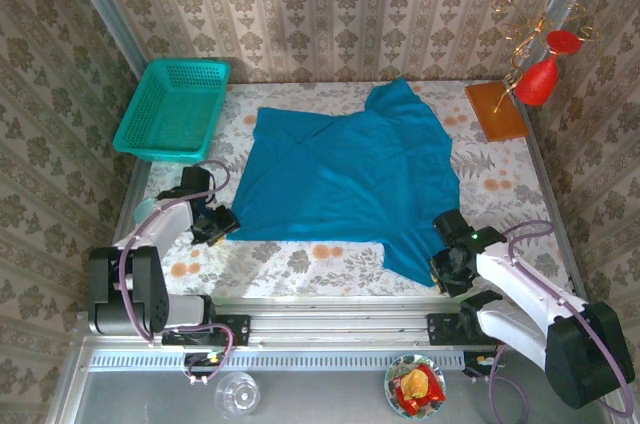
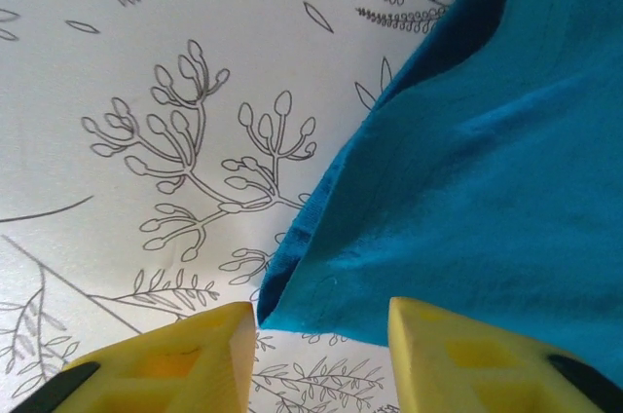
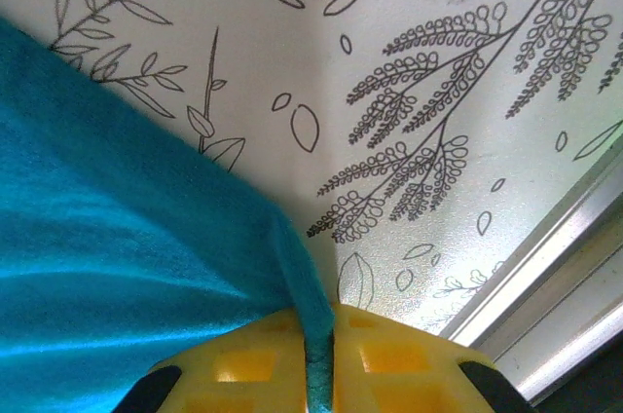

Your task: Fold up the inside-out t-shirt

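Floral tablecloth (image 1: 300, 262) under t-shirt (image 1: 350, 174) — right tool (image 3: 319, 374) pinches hem, left tool (image 2: 321, 323) gapes.

The t-shirt (image 1: 350, 174) is shown as soft, matt cloth with a fine nap, laid on a counter (image 1: 300, 262) covered by a smooth printed sheet of faint sheen. Matt yellow plastic is seen on the jaws of the left gripper (image 2: 321, 314) and right gripper (image 3: 319, 320) at the t-shirt's near corners. Left of the t-shirt a basket (image 1: 190, 65) of glossy plastic mesh is found, right of it a smooth wooden board (image 1: 495, 109), before it a grey metal rail (image 1: 330, 319).
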Robot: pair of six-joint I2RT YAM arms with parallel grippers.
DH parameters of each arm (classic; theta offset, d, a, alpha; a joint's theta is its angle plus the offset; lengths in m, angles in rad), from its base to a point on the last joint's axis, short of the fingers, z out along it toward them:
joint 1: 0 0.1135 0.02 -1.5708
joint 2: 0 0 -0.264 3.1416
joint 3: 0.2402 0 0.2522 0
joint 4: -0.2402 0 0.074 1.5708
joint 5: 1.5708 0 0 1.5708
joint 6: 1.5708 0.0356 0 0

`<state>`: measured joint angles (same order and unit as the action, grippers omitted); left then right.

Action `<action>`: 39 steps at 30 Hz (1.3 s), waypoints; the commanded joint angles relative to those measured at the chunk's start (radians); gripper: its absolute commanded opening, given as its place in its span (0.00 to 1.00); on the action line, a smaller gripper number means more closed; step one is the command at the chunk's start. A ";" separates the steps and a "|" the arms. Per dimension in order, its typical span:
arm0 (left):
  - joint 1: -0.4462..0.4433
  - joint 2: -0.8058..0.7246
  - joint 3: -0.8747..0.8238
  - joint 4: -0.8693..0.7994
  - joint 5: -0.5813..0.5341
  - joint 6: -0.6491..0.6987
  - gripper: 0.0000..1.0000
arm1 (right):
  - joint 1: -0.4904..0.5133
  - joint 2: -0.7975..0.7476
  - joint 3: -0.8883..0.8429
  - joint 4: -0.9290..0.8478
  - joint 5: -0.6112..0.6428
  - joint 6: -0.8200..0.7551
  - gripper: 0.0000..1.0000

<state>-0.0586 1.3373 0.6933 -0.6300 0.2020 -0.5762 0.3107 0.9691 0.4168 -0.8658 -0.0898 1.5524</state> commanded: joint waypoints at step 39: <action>-0.095 -0.278 0.213 -0.219 -0.109 -0.013 0.00 | -0.005 -0.196 0.458 -0.231 0.276 -0.487 0.00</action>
<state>-0.1501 0.9867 0.8730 -0.9073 0.0971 -0.6392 0.3103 0.6704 0.8505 -1.2541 0.1196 1.2419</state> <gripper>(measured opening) 0.062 0.065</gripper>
